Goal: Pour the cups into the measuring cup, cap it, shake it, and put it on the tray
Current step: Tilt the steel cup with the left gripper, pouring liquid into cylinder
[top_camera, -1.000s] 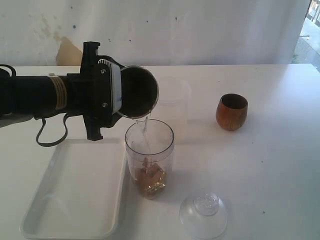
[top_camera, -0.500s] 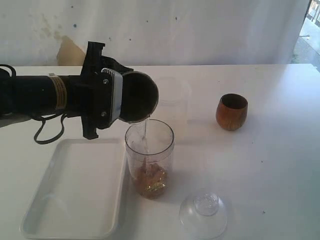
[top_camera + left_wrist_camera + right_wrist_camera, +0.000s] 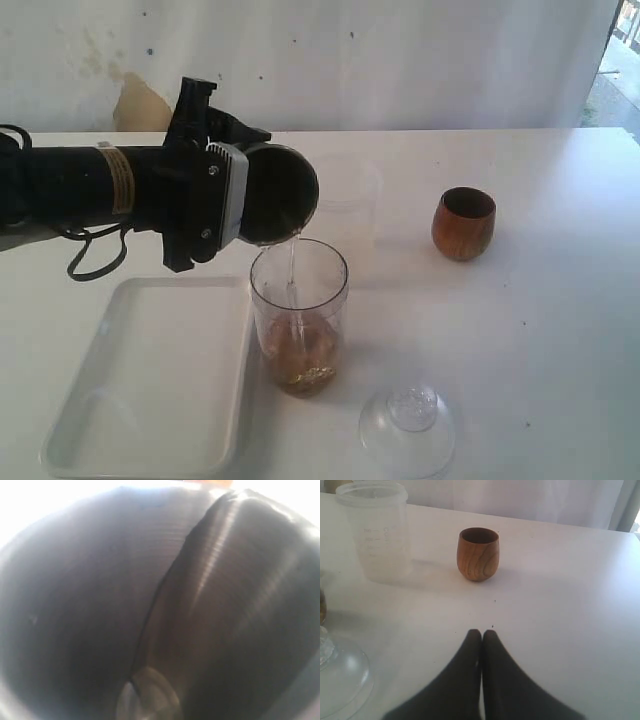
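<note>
My left gripper is shut on the brushed-steel tumbler, tipped on its side with its mouth over the measuring cup. A thin stream of liquid falls from the tumbler's lip into that clear cylinder, which holds brownish contents at its bottom. The tumbler's steel wall fills the left wrist view. The brown wooden cup stands upright to the right. The white tray lies left of the measuring cup. My right gripper is shut and empty, well over the table, short of the wooden cup.
A clear dome cap rests on the table in front of the measuring cup. A frosted translucent cup stands just behind it. The left arm's black body spans the space above the tray's far end.
The left wrist has turned a little further, tipping the tumbler more. The stream keeps running and the liquid in the measuring cup has risen.
</note>
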Motion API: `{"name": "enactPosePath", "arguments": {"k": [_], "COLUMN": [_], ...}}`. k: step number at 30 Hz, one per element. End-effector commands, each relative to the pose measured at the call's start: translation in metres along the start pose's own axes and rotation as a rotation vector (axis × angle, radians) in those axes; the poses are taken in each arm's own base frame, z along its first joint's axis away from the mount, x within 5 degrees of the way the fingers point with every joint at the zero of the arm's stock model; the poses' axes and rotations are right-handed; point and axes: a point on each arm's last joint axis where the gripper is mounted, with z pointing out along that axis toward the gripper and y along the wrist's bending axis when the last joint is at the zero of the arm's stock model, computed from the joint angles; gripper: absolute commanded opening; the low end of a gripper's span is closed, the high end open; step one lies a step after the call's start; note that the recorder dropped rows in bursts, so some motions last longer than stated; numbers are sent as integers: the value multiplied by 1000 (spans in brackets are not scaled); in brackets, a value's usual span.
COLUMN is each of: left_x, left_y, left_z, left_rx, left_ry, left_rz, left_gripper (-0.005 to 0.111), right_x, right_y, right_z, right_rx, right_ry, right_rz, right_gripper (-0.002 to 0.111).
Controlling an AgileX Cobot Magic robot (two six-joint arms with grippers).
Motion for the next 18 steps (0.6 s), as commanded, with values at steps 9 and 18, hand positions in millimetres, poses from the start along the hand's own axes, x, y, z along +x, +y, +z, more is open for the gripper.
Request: {"name": "enactPosePath", "arguments": {"k": [9, 18], "left_x": [-4, -3], "left_y": [12, 13], "left_z": [-4, -4], "left_rx": [-66, -76], "left_ry": [-24, -12], "left_rz": [66, 120], "left_gripper": [0, 0], "right_x": [1, 1], "right_y": [0, 0], "right_z": [0, 0], "right_rx": [5, 5], "right_ry": [-2, -2], "right_rz": [7, 7], "right_gripper": [0, 0]}}
